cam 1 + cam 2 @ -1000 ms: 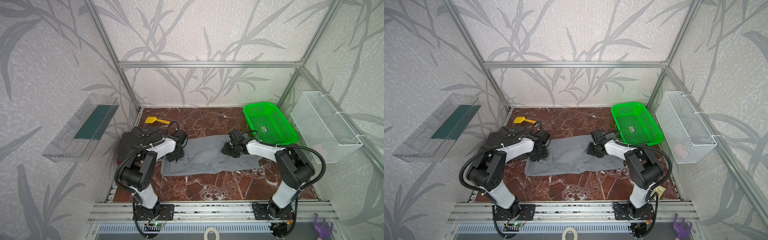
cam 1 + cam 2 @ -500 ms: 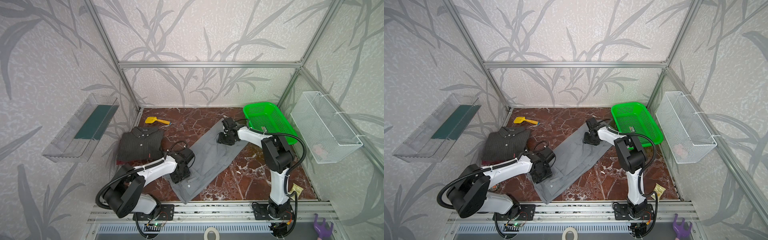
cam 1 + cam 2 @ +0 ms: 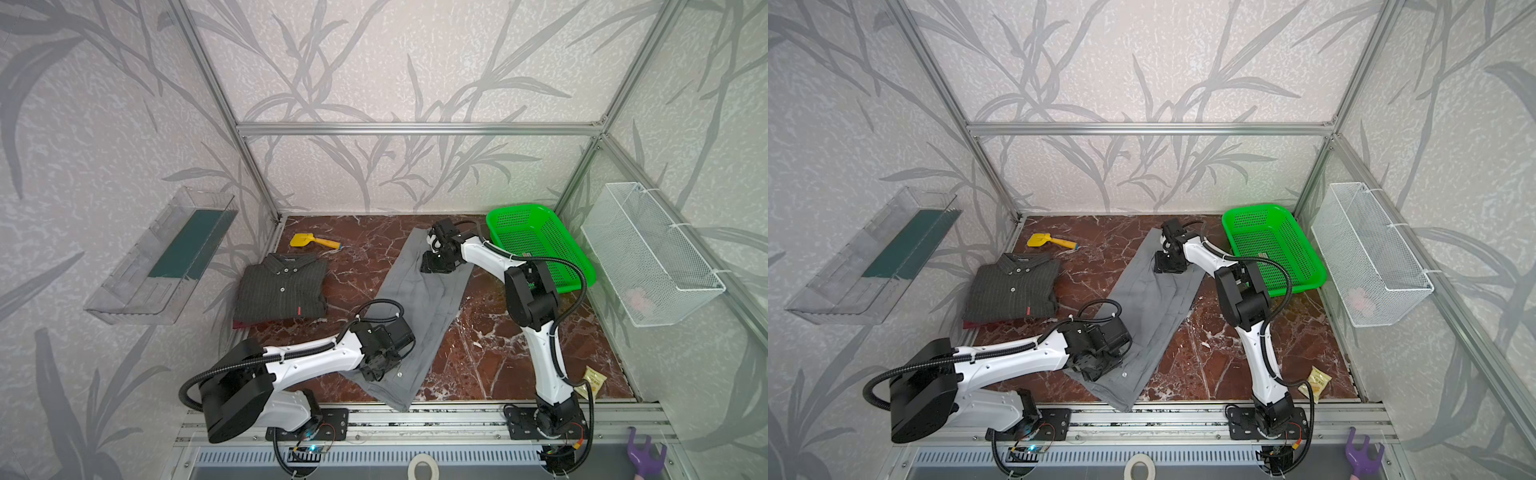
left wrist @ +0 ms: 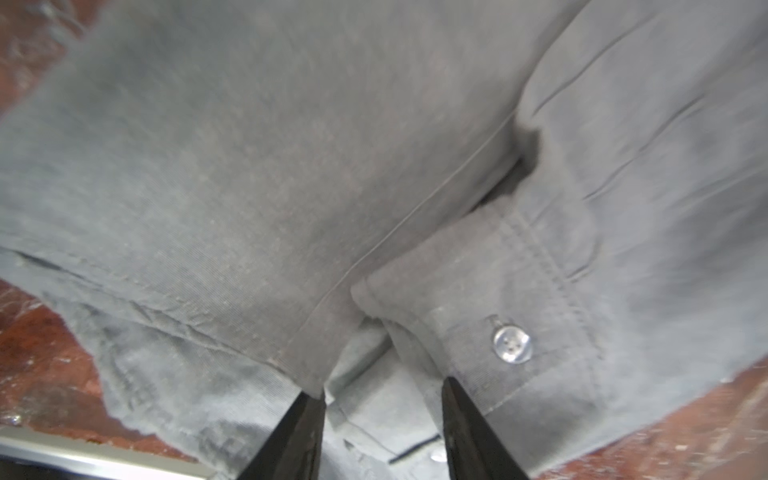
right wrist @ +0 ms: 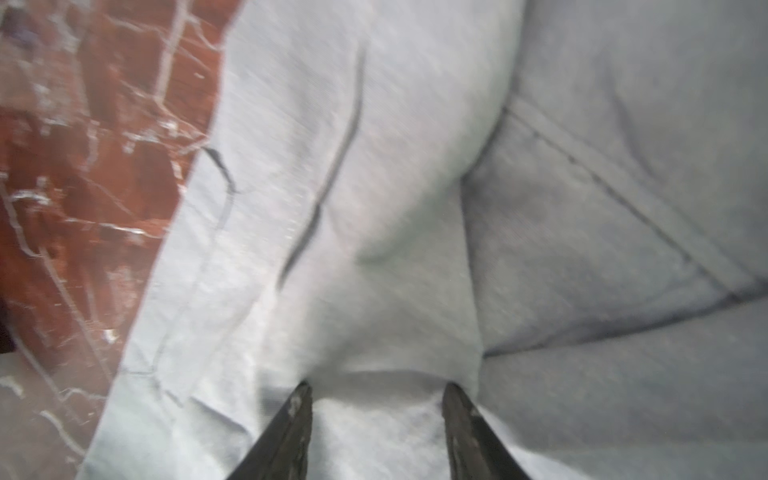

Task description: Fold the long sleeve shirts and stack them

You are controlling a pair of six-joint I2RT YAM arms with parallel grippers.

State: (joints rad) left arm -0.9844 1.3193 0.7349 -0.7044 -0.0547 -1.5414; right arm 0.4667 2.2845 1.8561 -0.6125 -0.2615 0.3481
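Two garments done: charcoal pinstriped shirt (image 3: 282, 291) folded and stacked on dark red garment (image 3: 241, 324), left side of tabletop (image 3: 498, 353). One remaining: light-grey button-up shirt (image 3: 424, 307), folded into long strip, lying diagonal across tabletop centre. Crosswise folds and placement on stack judged outstanding. Left pincer (image 3: 374, 372) at strip's near end, beside buttoned cuff (image 4: 478, 316). Right pincer (image 3: 434, 266) at far end. Both: jaws partly apart, tips pressing cloth, no clamp evident.

Looks like a robot test cell in a laboratory: closed in by an aluminium frame (image 3: 415, 128) and panels (image 3: 415, 66) with printed leaves, two robot arms (image 3: 307, 361) bolted on a metal rail (image 3: 415, 419) in front of a marble-pattern tabletop (image 3: 361, 245).
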